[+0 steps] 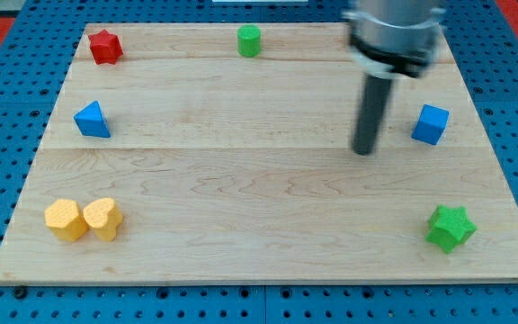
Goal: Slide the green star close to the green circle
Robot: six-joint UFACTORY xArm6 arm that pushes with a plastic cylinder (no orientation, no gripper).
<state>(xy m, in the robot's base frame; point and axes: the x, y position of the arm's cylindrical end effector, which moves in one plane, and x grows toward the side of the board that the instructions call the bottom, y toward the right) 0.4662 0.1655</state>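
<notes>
The green star lies near the board's bottom right corner. The green circle stands at the view's top, near the middle of the board's top edge. My tip rests on the board right of centre, left of the blue cube. The tip is above and to the left of the green star, with a clear gap between them. It is well below and to the right of the green circle.
A red star sits at the top left corner. A blue triangle lies at the left. A yellow hexagon and a yellow heart touch each other at the bottom left. The wooden board lies on a blue pegboard.
</notes>
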